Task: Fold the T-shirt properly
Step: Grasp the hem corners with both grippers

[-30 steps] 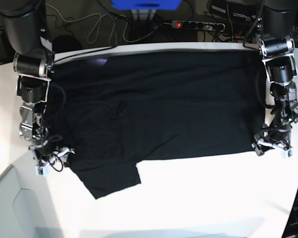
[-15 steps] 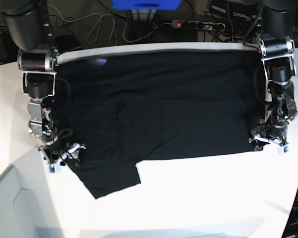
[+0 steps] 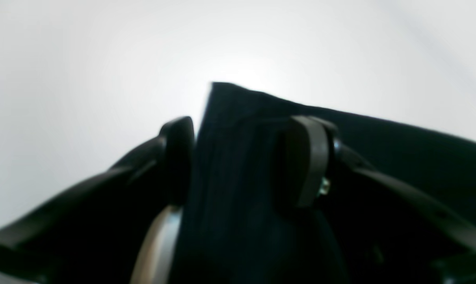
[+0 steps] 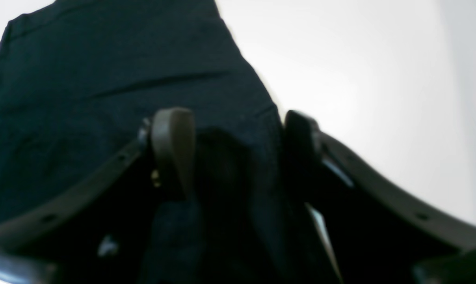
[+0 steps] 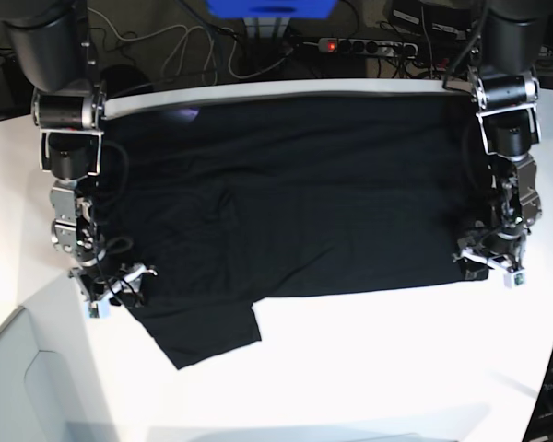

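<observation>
The black T-shirt (image 5: 295, 203) lies spread on the white table (image 5: 369, 359), plain side up, with one sleeve (image 5: 207, 336) sticking out towards the front. My left gripper (image 5: 487, 264) is at the shirt's front corner on the base view's right. In the left wrist view its fingers (image 3: 305, 157) stand open around a corner of cloth (image 3: 238, 157). My right gripper (image 5: 115, 287) is at the shirt's edge on the base view's left. In the right wrist view its fingers (image 4: 173, 146) stand open over the cloth's edge. No print shows.
The table's back edge (image 5: 286, 87) runs behind the shirt, with cables and a power strip (image 5: 369, 46) beyond it. Bare white table lies in front of the shirt. A grey panel (image 5: 37, 387) sits at the front left.
Both grippers have moved slightly inward at the shirt's front side edges. The shirt itself has hardly shifted.
</observation>
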`<state>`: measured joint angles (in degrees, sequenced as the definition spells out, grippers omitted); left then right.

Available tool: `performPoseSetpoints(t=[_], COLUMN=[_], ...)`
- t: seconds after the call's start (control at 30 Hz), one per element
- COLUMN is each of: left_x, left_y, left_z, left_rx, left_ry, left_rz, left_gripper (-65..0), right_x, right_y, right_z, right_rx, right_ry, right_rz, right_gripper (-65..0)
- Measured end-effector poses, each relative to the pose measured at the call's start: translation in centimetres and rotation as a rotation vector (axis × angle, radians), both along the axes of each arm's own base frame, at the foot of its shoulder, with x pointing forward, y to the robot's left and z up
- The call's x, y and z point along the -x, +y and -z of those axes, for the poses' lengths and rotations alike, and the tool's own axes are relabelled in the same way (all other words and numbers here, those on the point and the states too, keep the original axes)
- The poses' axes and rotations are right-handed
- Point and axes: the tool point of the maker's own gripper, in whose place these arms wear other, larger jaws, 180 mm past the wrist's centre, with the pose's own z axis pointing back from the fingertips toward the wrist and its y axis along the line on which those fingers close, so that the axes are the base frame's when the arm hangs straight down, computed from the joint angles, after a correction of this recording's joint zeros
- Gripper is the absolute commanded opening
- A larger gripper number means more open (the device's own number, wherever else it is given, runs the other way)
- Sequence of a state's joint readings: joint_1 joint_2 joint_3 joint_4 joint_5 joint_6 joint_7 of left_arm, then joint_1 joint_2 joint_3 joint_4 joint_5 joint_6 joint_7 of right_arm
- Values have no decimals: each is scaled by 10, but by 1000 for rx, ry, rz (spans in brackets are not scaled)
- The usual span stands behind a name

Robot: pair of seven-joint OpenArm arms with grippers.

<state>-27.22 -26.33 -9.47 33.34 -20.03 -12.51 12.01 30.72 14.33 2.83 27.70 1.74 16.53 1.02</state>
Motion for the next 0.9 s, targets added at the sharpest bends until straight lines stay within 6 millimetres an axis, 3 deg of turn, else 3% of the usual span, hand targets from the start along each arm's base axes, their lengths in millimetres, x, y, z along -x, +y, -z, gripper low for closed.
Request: performPoseSetpoints(t=[0.27,0.33,0.4,0.47,0.5,0.53,0.7,0.9], left_x=[-5,-5,-4,-4,-4,-4,-4,-5], left_y=[-3,-3,-3,-2,-2,-3,-3,-7], left_z=[-1,-1,0,0,0,0,0,-3], left_rx=[-47,-47,-45,-45,-45,-44,-44,-47], left_ry=[25,25,28,29,29,28,28,64], left_rz=[35,34,32,32,32,32,33,54], left_gripper=[-298,-324,-410,-543,-621,-650,-650,-650], right_x=[0,0,0,0,0,0,1,3], right_y=[-1,-1,-1,-1,-1,-1,-2,3], right_z=[0,0,0,0,0,0,1,-5], right_rx=[1,2,1,2,2,3,3,31], right_ry=[1,1,1,1,1,1,10,16], right_rz=[1,1,1,1,1,1,1,-30], right_gripper=[-367,-367,-368,-377,-399,-430,-646,-649])
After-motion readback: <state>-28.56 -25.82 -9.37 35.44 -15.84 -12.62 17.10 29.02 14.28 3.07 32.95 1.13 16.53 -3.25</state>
